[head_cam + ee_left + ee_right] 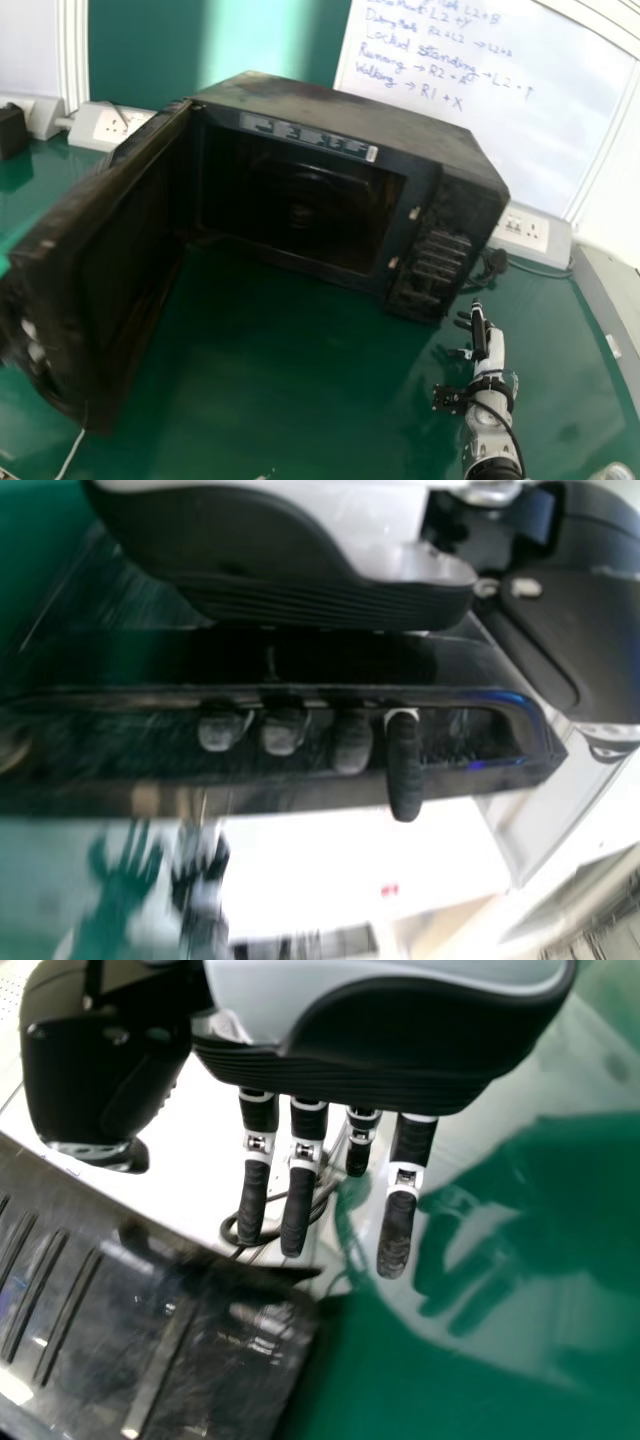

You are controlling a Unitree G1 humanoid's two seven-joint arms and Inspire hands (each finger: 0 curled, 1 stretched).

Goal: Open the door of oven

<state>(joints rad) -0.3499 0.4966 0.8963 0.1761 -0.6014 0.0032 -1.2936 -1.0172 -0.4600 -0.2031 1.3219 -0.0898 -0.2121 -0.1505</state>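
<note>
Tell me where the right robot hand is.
In the head view, the right robot hand is right of centre, near the bottom of the oven's button panel.

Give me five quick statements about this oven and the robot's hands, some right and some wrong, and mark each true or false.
1. The oven's door is closed. False: it stands wide open.
2. The left hand has its fingers at the door's handle. True.
3. The right hand is clenched around a cable. False: its fingers are extended and hold nothing.
4. A whiteboard with handwriting is behind the oven. True.
5. The tabletop is white. False: it is green.
</note>
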